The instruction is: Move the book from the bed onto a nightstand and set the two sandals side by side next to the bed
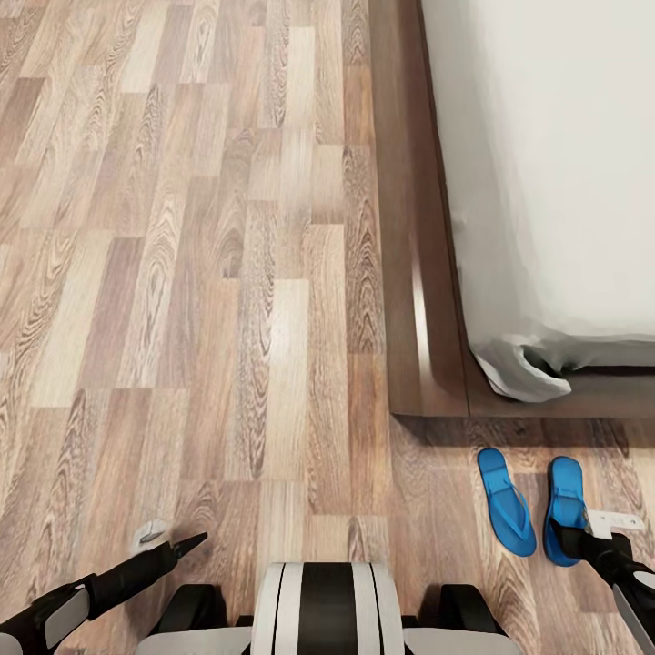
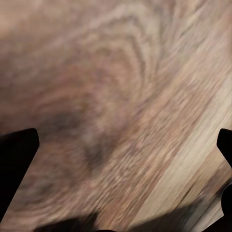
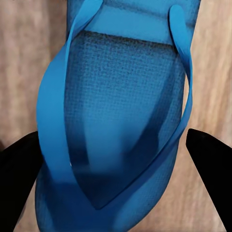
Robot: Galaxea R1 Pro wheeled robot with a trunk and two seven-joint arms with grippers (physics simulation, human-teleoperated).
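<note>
Right wrist view: textured blue sandal (image 3: 121, 130)

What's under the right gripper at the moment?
A blue sandal lies flat on the wood floor between the right gripper's open fingers. The gripper covers part of it from the head view.

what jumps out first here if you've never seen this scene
Two bright blue sandals lie side by side on the wood floor, just past the bed's corner. The right gripper hangs open over the right-hand one, its fingers either side of the straps.
</note>
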